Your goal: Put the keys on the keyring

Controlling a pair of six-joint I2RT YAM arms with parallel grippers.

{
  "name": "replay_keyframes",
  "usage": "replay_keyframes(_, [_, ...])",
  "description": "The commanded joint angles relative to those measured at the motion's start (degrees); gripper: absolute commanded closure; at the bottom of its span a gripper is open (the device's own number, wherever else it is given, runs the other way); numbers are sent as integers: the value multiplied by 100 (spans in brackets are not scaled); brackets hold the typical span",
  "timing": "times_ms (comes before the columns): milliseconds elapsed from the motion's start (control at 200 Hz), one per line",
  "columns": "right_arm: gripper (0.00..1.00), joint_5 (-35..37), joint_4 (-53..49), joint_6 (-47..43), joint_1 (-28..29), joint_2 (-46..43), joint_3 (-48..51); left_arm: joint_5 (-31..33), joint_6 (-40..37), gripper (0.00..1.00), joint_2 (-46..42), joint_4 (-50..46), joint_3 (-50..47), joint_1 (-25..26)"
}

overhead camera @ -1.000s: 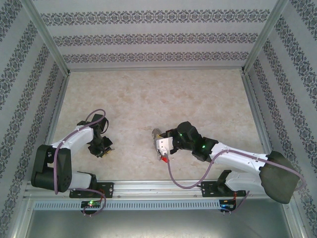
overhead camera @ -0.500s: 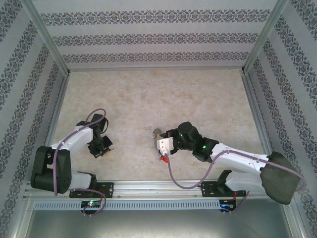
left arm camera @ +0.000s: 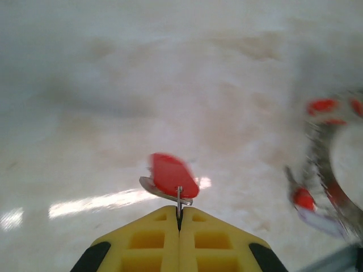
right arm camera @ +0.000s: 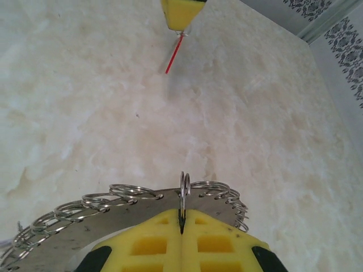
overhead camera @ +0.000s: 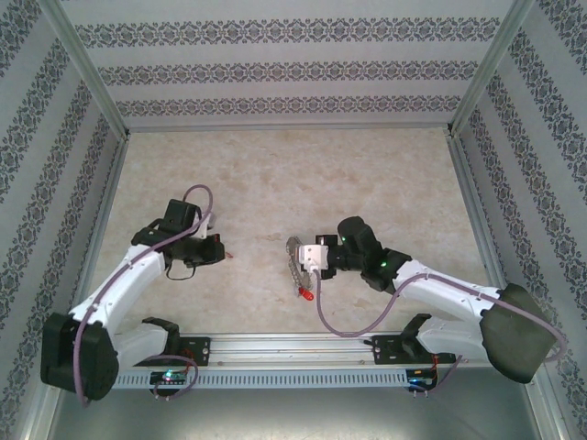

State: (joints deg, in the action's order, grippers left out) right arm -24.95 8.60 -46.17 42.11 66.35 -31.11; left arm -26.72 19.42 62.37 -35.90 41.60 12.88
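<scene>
My left gripper is shut on a red-headed key, pinching the small metal piece at its head, and holds it above the table. In the top view this gripper points right, with the key sticking out toward the keyring. My right gripper is shut on one small wire loop of the keyring, a silvery plate fringed with loops. Red keys hang from its near side. In the right wrist view the left gripper's fingertips and their key face me.
The marble-patterned table lies open behind both arms. Patterned walls with metal posts close it in on three sides. In the left wrist view the keyring is a blur at the right with red keys on it.
The left gripper shut on a red key near the front left, lifted it and swung right toward the keyring. The right gripper shifted slightly back and right, with the keyring still in it.
</scene>
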Motion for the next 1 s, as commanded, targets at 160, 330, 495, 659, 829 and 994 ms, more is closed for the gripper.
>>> replay_keyframes(160, [100, -954, -313, 369, -220, -7, -320, -1553, -4016, 100, -381, 1560, 3, 588])
replay_keyframes(330, [100, -1089, -307, 388, -299, -132, -273, -2467, -5633, 100, 118, 1232, 274, 765])
replay_keyframes(495, [100, -1500, -298, 354, -342, -175, -229, -2589, -6239, 100, 317, 1467, 435, 1121])
replay_keyframes(659, [100, -1534, -284, 385, -335, -101, -258, -2278, -6678, 100, 559, 1710, 627, 1424])
replay_keyframes(829, [100, -1434, -332, 415, -315, -68, -325, -2225, -7085, 100, 963, 1407, 1063, 1654])
replay_keyframes(994, [100, -1355, -333, 434, -273, -46, -330, -2131, -7521, 100, 1104, 1109, 1196, 1826])
